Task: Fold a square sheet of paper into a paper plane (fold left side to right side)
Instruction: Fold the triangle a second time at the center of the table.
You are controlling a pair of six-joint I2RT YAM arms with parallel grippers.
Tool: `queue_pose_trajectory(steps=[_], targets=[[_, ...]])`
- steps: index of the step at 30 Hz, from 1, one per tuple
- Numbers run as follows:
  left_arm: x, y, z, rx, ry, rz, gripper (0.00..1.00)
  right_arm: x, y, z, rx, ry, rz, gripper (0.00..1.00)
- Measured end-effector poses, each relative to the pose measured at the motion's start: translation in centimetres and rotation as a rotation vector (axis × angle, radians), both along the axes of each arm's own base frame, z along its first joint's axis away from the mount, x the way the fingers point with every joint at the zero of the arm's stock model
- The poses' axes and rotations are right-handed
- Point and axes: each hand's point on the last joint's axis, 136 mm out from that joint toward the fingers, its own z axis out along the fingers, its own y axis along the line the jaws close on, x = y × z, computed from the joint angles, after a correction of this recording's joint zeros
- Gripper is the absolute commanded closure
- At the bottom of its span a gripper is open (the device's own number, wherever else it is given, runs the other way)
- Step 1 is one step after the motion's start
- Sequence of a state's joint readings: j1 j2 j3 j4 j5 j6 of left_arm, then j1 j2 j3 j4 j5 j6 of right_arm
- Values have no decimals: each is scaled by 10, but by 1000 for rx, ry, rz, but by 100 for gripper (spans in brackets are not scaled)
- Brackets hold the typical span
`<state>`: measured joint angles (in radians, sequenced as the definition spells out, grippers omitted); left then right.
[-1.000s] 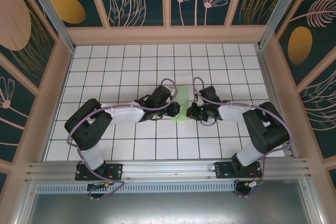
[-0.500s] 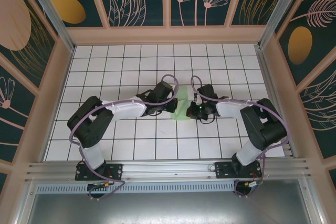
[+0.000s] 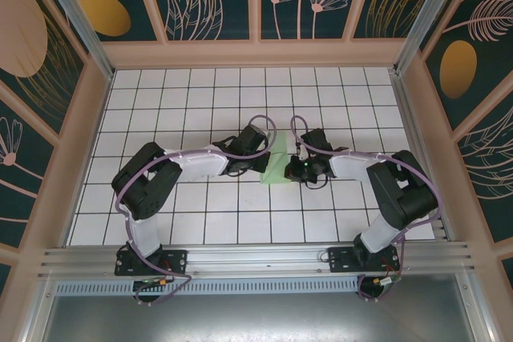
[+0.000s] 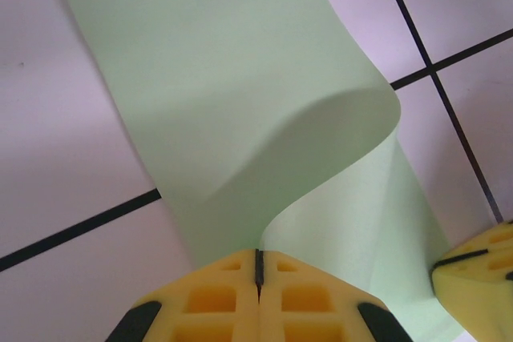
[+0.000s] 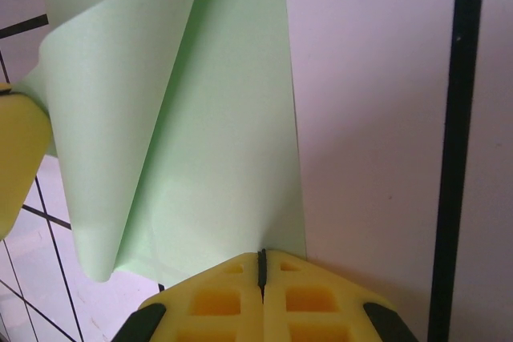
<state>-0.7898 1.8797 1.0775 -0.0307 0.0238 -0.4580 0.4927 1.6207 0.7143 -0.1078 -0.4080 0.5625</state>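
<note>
1. One sheet (image 3: 278,167) of pale green paper lies near the middle of the white tiled table (image 3: 200,102), between the two grippers.
2. In the left wrist view the sheet (image 4: 240,78) is partly lifted. One flap rises, curls over and comes down into the tips of the left gripper (image 4: 259,266), while the lower layer stays flat on the tiles.
3. The left gripper (image 3: 265,163) is clenched and pinches the edge of this flap.
4. The right gripper (image 5: 262,266) is clenched too. Its tips meet the edge of the flat layer (image 5: 216,142), but I cannot tell if it pinches the paper or only presses on it.
5. There are two arms, and their grippers stand near each other.
6. Compared with one second ago, the elbow of the left arm (image 3: 192,164) has moved to the right and its wrist a little up the table. The elbow of the right arm (image 3: 353,167) has shifted slightly left.
</note>
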Motion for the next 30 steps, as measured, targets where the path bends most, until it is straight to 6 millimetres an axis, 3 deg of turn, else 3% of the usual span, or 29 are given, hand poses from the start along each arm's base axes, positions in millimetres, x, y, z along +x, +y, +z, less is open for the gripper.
queue_pose_trajectory(steps=[30], targets=[[4, 4, -17, 54, -2, 2, 100, 0, 0, 0, -16, -2, 6, 100]])
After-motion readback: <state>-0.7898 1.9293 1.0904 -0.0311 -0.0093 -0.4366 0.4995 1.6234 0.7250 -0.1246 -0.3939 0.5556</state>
